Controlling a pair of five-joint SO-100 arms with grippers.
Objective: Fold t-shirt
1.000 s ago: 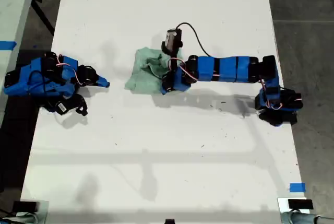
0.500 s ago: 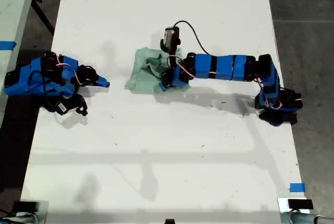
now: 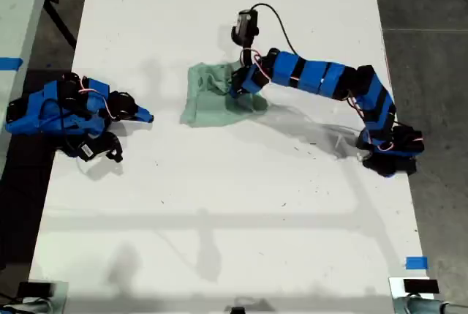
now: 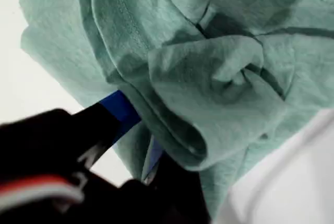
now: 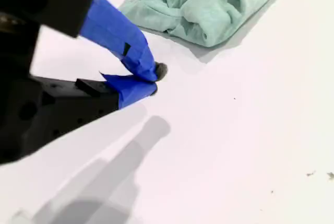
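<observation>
The t-shirt (image 3: 207,99) lies crumpled in a pale mint-green heap on the white table (image 3: 219,219), a little beyond the middle in the exterior view. My first gripper (image 3: 240,84) reaches in from the exterior view's right and sits over the heap's right part. In the first wrist view its blue fingers (image 4: 121,108) are shut on nothing, against a thick fold of the t-shirt (image 4: 209,78). My second gripper (image 3: 146,116) rests low at the exterior view's left, apart from the cloth. Its blue fingertips (image 5: 148,70) touch, with nothing between them, and the t-shirt (image 5: 209,4) lies beyond them.
The second arm's folded body (image 3: 55,113) sits at the table edge on the exterior view's left. The first arm's base (image 3: 387,146) stands at the right edge. A blue tape mark (image 3: 416,263) is near the front right corner of the exterior view. Dark floor borders both sides.
My first gripper has moved toward the table's far side, its arm bending upward. The t-shirt's right part has shifted and spread slightly rightward. The second arm has not moved.
</observation>
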